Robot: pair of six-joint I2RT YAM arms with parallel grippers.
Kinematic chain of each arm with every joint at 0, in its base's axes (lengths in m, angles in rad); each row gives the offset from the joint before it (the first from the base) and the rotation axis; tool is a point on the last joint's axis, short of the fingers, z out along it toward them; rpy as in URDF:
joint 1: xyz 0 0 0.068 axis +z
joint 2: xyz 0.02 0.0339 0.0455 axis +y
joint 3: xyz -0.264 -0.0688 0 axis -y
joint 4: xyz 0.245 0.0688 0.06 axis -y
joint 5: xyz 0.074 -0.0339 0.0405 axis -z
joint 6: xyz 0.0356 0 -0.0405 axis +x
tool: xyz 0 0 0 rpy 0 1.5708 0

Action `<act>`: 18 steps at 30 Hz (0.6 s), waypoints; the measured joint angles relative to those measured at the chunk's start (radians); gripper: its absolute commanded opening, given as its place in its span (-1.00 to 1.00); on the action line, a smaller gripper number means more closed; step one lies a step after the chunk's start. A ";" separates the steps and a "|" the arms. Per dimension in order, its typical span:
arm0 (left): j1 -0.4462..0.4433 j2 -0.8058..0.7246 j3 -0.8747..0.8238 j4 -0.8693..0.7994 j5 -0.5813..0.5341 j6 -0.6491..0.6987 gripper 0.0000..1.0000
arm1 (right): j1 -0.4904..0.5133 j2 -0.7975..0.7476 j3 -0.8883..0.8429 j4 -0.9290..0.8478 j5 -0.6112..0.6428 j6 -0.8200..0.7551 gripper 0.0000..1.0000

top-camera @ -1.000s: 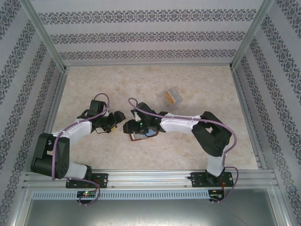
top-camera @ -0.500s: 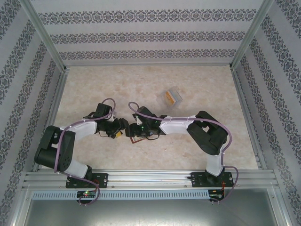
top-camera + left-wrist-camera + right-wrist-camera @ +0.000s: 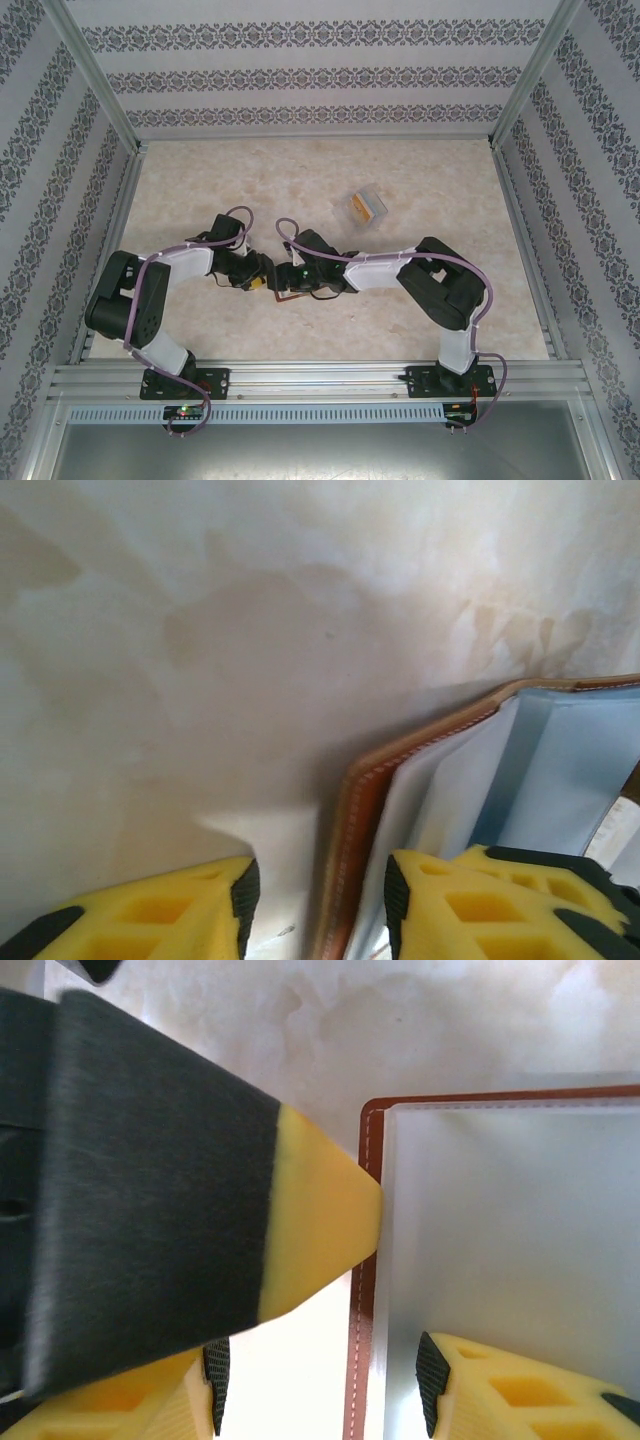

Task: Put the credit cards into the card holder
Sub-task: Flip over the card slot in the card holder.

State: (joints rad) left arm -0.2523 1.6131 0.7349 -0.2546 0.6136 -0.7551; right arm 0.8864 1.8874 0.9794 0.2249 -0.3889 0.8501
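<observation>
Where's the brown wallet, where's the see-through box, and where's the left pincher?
card holder [image 3: 367, 1160]: right wrist view, on its brown stitched edge.
clear plastic box [image 3: 367, 206]: top external view, on its middle.
left gripper [image 3: 318, 905]: left wrist view, midway between its yellow fingertips.

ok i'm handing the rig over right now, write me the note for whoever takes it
The left gripper is open, jaws astride the stitched edge of the card holder, not clamped.
The right gripper is open too, astride the holder's edge; a left fingertip touches that edge just ahead of it.
The card holder lies open on the table between the arms, blue-grey inside showing.
An orange credit card sits in the clear plastic box, further back and to the right. Neither gripper holds a card.
Done: no card seen in the holder. Left: fetch the cards and slide them in.
</observation>
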 measured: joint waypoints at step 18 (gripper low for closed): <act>-0.023 0.048 0.068 -0.091 -0.042 0.033 -0.12 | -0.049 -0.170 -0.090 0.001 0.092 -0.037 0.10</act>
State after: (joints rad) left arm -0.2752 1.6608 0.8024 -0.3454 0.5716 -0.7223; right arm 0.8371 1.7172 0.8898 0.2260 -0.2974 0.8127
